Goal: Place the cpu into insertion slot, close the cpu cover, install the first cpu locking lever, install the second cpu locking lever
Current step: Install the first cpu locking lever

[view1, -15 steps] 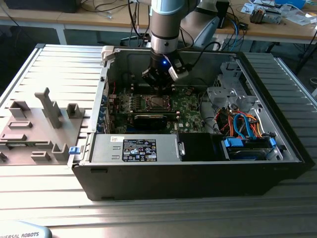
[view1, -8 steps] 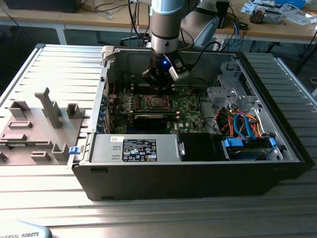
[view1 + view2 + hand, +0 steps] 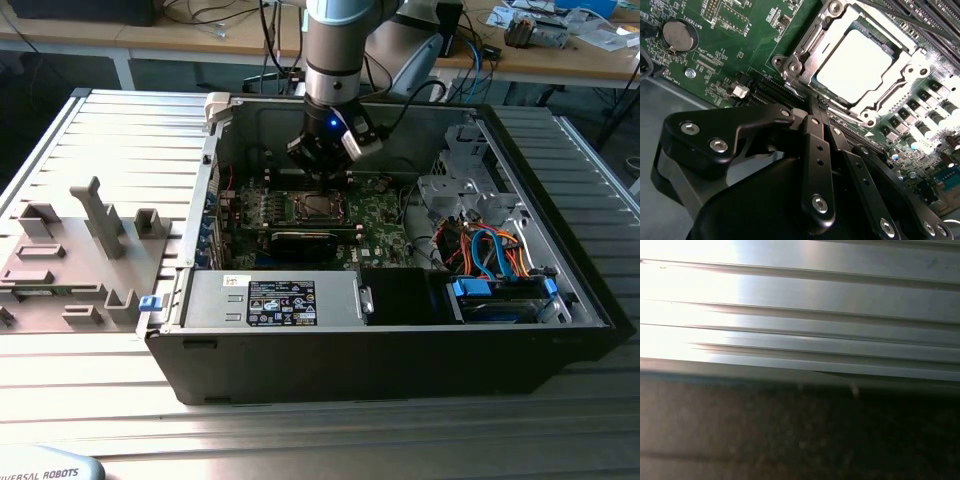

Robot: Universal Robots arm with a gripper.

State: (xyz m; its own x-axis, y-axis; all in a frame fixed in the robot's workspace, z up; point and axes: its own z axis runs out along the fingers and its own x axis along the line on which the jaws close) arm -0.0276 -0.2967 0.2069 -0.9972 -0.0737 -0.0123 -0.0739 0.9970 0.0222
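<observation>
The cpu, a flat square with a dull pale-grey metal top, lies seated in the insertion slot on the green circuit board, and the cpu cover, a thin silvery frame with a square cut-out, lies flat around it. In the second wrist view the gripper, matte black with round silver screw heads, has its fingers drawn together to a narrow tip at the socket's edge, by a thin metal lever rod; whether it holds anything I cannot tell. A round coin cell sits apart on the board. In the exterior view the gripper hangs inside the open black computer case, above the socket, with a long black card just beside it and orange and blue cables toward the exterior view's right. The case rests on a ribbed aluminium table.
</observation>
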